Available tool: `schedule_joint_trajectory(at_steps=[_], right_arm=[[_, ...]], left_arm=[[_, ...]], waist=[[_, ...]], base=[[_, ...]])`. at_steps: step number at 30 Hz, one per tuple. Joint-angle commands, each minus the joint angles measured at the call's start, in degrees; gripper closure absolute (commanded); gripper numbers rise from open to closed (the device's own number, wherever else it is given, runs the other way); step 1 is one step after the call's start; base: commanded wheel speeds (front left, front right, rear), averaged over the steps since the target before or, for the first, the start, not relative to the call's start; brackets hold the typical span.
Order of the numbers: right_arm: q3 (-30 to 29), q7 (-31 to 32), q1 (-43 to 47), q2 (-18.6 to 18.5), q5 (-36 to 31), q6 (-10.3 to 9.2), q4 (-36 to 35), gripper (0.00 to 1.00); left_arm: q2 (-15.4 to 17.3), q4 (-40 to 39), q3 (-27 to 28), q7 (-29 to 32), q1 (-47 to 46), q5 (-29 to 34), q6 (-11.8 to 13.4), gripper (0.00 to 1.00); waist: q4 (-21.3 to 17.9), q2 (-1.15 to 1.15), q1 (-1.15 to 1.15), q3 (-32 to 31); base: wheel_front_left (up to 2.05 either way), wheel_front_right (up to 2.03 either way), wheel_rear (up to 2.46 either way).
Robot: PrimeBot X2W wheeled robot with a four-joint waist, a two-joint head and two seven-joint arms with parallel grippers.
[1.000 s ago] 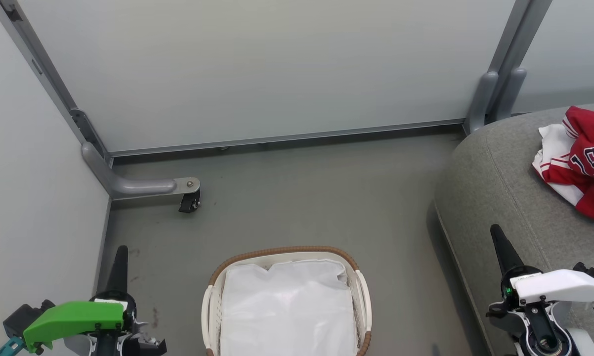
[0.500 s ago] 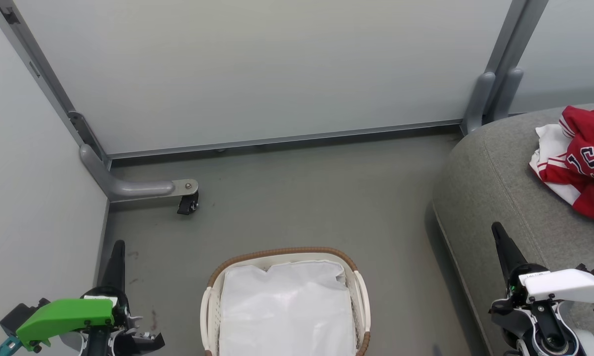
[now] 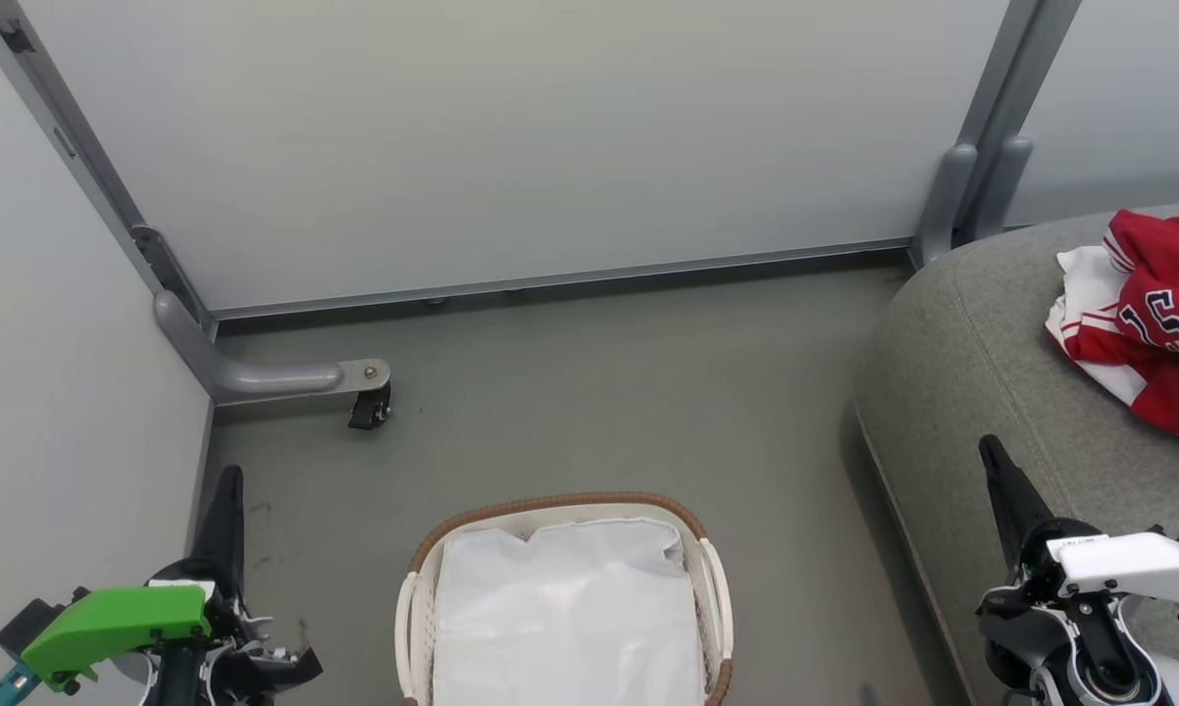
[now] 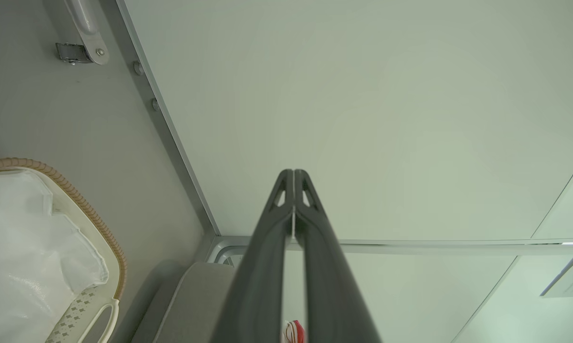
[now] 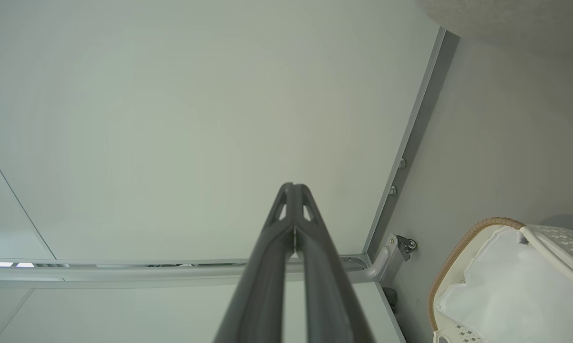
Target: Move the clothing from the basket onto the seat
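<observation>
The red jerseys (image 3: 1153, 338), one showing navy numerals, lie bunched on the grey seat (image 3: 982, 373) at the right. They are well apart from the oval white basket (image 3: 560, 504), which stands on the floor at near centre with its white fabric liner (image 3: 570, 618) inside. The left gripper (image 3: 229, 478) hangs at the near left beside the wall panel, fingers pressed together tip to tip. The right gripper (image 3: 989, 449) hangs over the seat's near edge, fingers likewise pressed together. A caster (image 3: 369, 407) on the partition frame stands at the far left.

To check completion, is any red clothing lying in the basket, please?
No, the basket holds its white liner, while the clothing lies on the seat.
</observation>
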Motion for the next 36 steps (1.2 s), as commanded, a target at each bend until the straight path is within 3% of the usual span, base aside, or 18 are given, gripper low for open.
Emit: schedule_joint_trajectory(at_steps=[1,36], right_arm=[[-0.26,0.40,0.53,-0.35,1.31,-0.04,-0.32,1.00],[-0.36,0.85,0.59,-0.36,2.86,-0.04,-0.46,1.00]], left_arm=[[0.34,-0.31,0.40,0.34,-1.16,-1.17,-0.51,1.00],[0.34,-0.37,0.58,0.77,-1.05,-2.49,-0.48,1.00]], waist=[[-0.04,0.00,0.00,-0.02],[-0.16,0.00,0.00,-0.10]], base=[[0.00,0.00,0.00],[0.00,0.00,0.00]])
